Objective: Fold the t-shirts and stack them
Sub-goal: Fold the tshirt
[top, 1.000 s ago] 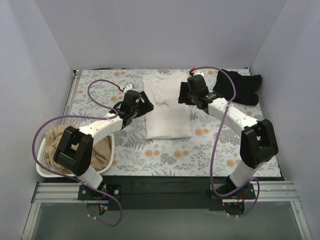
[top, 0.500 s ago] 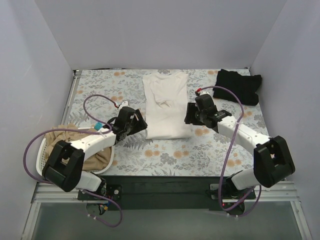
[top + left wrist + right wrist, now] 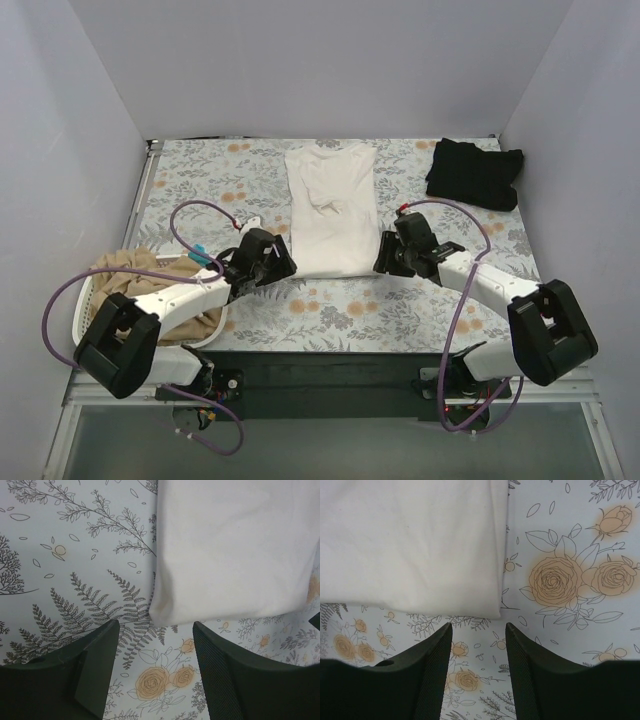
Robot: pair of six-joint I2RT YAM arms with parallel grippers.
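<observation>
A white t-shirt (image 3: 330,208) lies as a long folded strip in the middle of the flowered table. Its near left corner (image 3: 165,611) shows in the left wrist view, its near right corner (image 3: 490,607) in the right wrist view. My left gripper (image 3: 275,262) is open and empty just off the near left corner. My right gripper (image 3: 388,256) is open and empty just off the near right corner. A black t-shirt (image 3: 474,173) lies folded at the far right. A tan t-shirt (image 3: 172,300) sits bunched in the basket at the left.
A white perforated laundry basket (image 3: 222,318) stands at the near left edge. Grey walls close the table on three sides. Purple cables loop from both arms.
Both grippers have moved from beside the shirt's middle toward me, to its near corners, and sit lower over the table. The shirts have not moved.
</observation>
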